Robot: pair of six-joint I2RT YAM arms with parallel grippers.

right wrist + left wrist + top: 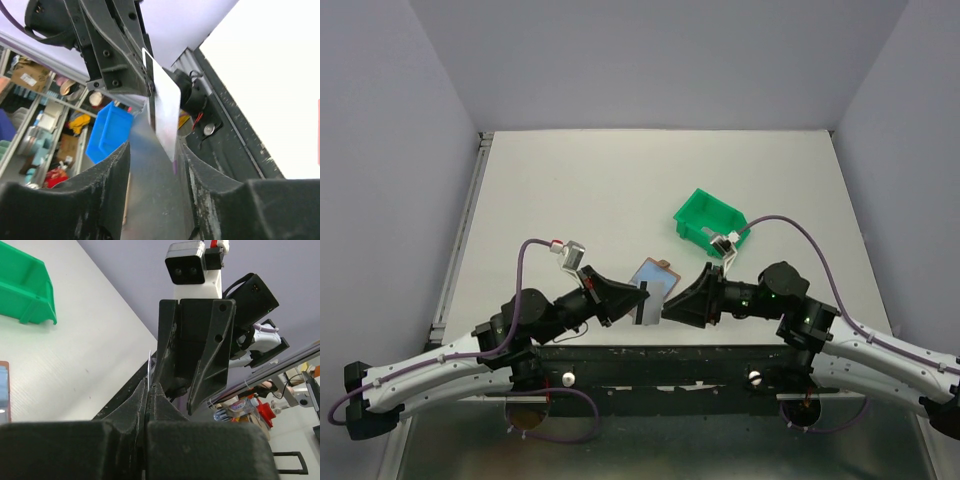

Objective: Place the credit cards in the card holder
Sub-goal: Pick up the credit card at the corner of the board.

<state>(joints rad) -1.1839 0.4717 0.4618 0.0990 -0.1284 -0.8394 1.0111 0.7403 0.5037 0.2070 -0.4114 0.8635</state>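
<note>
Left hand (146,395) closed, pinching pale card (167,107) by one edge, card level in air over near edge of counter (580,190). Right hand (155,157) faces it, fingers apart, card level in gap, not clamped. Card holder (665,268) lies on counter just beyond both hands; blue card (650,279) on or in it, cannot tell which. Green bin (710,215) behind, to right. Judged roughly midway: held card not yet in holder.
</note>
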